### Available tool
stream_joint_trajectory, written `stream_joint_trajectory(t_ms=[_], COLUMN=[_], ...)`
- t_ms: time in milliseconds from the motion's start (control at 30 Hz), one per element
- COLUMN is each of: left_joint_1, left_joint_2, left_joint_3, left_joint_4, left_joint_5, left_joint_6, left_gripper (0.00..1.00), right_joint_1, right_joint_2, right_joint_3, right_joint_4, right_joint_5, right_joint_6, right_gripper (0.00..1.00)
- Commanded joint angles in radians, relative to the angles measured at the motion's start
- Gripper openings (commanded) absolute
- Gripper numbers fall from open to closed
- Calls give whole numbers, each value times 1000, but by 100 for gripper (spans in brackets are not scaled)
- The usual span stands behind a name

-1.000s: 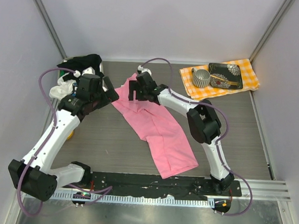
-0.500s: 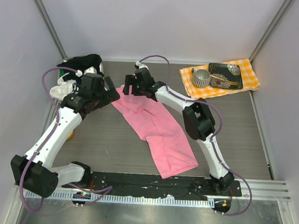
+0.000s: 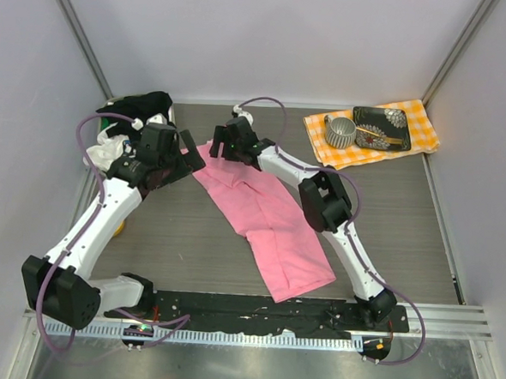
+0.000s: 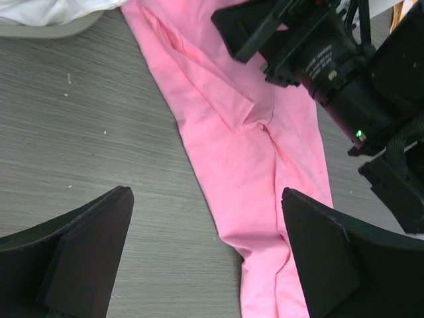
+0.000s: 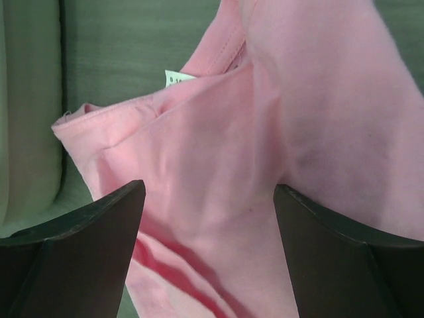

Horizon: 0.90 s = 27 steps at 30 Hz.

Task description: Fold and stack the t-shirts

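A bright pink t-shirt (image 3: 268, 216) lies stretched diagonally across the table, from far left to near right. My right gripper (image 3: 214, 144) hangs open just above its far end. In the right wrist view the open right gripper (image 5: 209, 189) straddles wrinkled pink cloth (image 5: 265, 132) below the neck label (image 5: 177, 78). My left gripper (image 3: 191, 154) is open beside that same end. In the left wrist view the left gripper (image 4: 205, 199) hovers over the shirt's edge (image 4: 258, 152), holding nothing. A black t-shirt (image 3: 146, 104) and a white t-shirt (image 3: 100, 153) sit piled in the far left corner.
An orange-and-yellow checked cloth (image 3: 372, 132) at the far right carries a ribbed cup (image 3: 340, 130) and a dark patterned tray (image 3: 381, 129). A small yellow object (image 3: 118, 227) peeks out by the left arm. Walls close in the left, right and back sides.
My right gripper has slid further up and to the left, to the far end of the pink shirt. The left gripper has shifted slightly toward it. Both stay open.
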Motion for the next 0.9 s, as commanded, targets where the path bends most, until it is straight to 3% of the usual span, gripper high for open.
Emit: stream_joint_trajectory(t_ms=[0, 433, 667, 867], left_joint_1=[7, 7, 5, 7], left_joint_2=[10, 87, 103, 93], left_joint_3=[1, -27, -42, -62], left_joint_4=[58, 91, 117, 133], left_joint_5=[32, 67, 83, 87], left_joint_6=[2, 15, 9, 2], left_gripper=[100, 100, 100, 100], right_joint_1=[-83, -338, -329, -293], right_joint_2=[102, 146, -73, -154], right_joint_3=[119, 113, -148, -178], right_joint_4=[-126, -154, 53, 12], right_joint_5=[164, 145, 115, 119], right_joint_6=[108, 198, 114, 52], right_gripper=[85, 89, 91, 92])
